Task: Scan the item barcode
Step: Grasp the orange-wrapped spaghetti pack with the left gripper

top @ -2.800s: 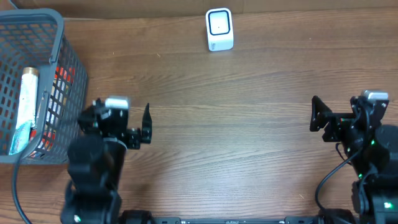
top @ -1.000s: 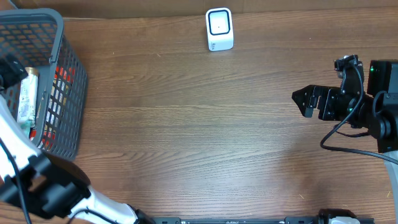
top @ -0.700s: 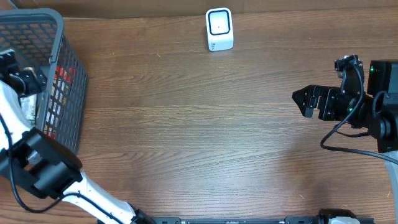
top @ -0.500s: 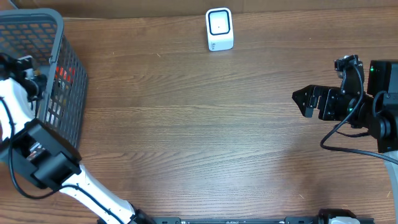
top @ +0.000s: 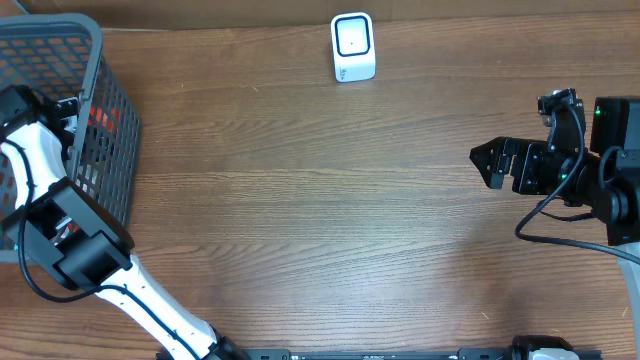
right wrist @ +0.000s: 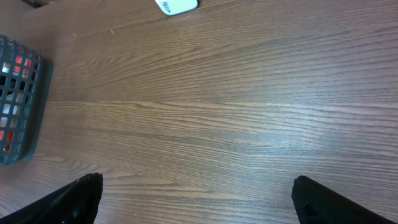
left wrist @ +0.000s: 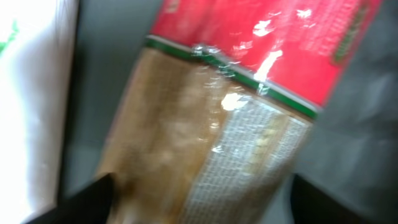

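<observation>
A red and tan packet (left wrist: 217,112) with a green stripe lies inside the grey mesh basket (top: 112,135); beside it, brown woodgrain table (top: 320,220).

Count from my side.
- Table (top: 320,210): 1.
- Basket (top: 97,50): 1, upper left of the overhead frame.
- Scanner (top: 352,47): 1, top centre.
- Arms: 2. My left arm (top: 90,262) is at lower left, my right arm (top: 612,190) at the right edge.
- Grippers: 2, left gripper (left wrist: 202,190) and right gripper (right wrist: 196,183). Each shows 2 fingers (right wrist: 74,199) in its own wrist frame.
- Basket contents I can count from my left wrist view: 2. That's 1 packet (left wrist: 249,93), red and brown, mid-frame, and 1 white item (left wrist: 31,93) at the left edge.
</observation>
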You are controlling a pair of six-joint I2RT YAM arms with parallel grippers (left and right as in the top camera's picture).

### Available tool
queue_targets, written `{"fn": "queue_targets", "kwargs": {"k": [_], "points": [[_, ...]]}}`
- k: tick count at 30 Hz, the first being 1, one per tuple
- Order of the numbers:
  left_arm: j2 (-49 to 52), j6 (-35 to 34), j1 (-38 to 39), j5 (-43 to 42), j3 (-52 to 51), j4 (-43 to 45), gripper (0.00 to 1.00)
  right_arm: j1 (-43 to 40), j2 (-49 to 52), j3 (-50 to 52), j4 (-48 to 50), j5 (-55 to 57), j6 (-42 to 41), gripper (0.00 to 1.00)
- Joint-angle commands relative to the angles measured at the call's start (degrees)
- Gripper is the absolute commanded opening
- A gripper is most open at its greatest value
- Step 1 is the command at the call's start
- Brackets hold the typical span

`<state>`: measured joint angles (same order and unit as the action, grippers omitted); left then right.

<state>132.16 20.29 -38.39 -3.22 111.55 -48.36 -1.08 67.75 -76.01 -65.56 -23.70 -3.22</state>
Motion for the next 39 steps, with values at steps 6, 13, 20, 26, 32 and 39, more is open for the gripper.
{"fn": "queue_targets", "kwargs": {"k": [6, 13, 20, 26, 32, 39], "points": [[2.21, 1.11, -0.28, -0.26, -0.17, -0.5, 0.62, 0.04, 0.76, -1.27, 0.22, 0.07, -0.17, 1.0], [2.45, 0.9, -0.42, 0.37, -5.05, 3.34, 0.47, 0.04, 0.74, -1.27, -0.61, 0.09, -0.15, 1.0], [1.64, -1.11, -0.46, 0.37, -4.15, 3.06, 0.04, 0.04, 0.74, -1.27, -0.59, 0.07, -0.17, 1.0], [-3.23, -3.93, -0.63, 0.28, 4.7, -1.97, 0.04, 0.04, 0.74, -1.27, -0.57, 0.07, -0.17, 1.0], [-12.68, -8.66, -0.63, 0.2, 21.44, -9.27, 0.04, 0.04, 0.74, -1.27, -0.59, 0.07, -0.17, 0.97], [-24.72, -11.82, 0.55, -1.97, 29.49, -9.84, 0.04, 0.04, 0.74, -1.27, -0.55, 0.09, -0.13, 0.97]]}}
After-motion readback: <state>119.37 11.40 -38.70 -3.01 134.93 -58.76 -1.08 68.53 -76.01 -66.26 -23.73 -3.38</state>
